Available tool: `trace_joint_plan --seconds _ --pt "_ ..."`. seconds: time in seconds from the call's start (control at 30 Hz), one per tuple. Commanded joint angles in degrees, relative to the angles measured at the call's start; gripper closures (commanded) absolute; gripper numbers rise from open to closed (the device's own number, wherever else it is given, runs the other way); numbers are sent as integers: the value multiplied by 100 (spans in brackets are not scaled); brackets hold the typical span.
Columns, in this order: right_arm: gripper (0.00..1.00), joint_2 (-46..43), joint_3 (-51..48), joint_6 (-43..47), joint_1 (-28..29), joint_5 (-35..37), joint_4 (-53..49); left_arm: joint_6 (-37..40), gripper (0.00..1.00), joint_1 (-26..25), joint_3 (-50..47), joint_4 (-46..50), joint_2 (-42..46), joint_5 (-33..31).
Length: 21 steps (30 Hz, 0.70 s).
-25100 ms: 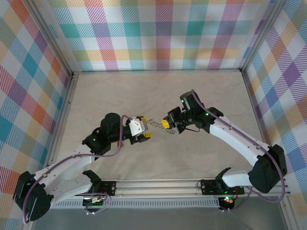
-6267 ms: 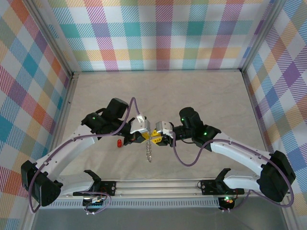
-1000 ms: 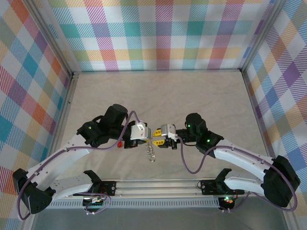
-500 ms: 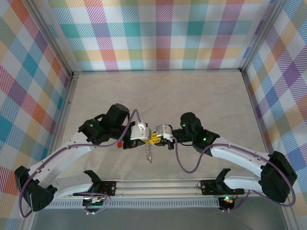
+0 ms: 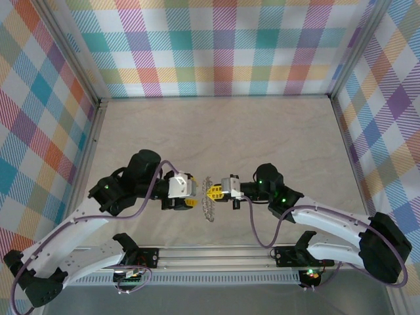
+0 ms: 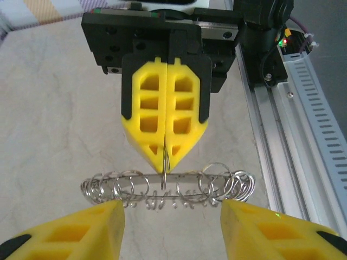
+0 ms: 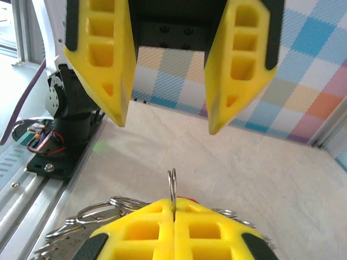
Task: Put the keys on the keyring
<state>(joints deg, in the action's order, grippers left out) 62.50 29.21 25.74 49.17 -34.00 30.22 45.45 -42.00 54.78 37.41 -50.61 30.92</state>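
Right-hand jaws are pressed fully together, and one thin wire loop of the keyring (image 6: 168, 189) is pinched in the seam between them. In the left wrist view the right gripper (image 6: 165, 162) points down the picture. The loop stands on edge at its tips, and the rest of the ring hangs just below them as a flattened row of small overlapping rings. That row is clear of the table (image 6: 49, 119).

On the left gripper (image 5: 191, 191) the jaws are spread wide with nothing between them. Its two yellow fingers (image 6: 81, 233) are cut off by the bottom edge of the left wrist view, one on either side of the ring and apart from it.

From above, the two grippers face each other tip to tip, close but not touching, and the ring dangles in the gap, nearer the right tips.

In the right wrist view most of the ring is hidden behind the shut fingers; the pinched loop and a few rings to the left stay visible. A small red fleck (image 7: 183, 200) peeks just over those tips, and too little of it shows to say what it is.
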Motion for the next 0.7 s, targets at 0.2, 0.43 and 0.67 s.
trace_joint_plan --seconds 0.2,0.43,0.67 --pt "100 162 -11 -380 32 -426 1504 -177 58 -28 -187 -648 -82 19" --pt "100 339 64 -478 38 -493 1592 -168 65 -32 -201 -778 -76 159" --pt "100 406 140 -556 33 -579 1644 -158 79 -35 -291 -847 -94 292"
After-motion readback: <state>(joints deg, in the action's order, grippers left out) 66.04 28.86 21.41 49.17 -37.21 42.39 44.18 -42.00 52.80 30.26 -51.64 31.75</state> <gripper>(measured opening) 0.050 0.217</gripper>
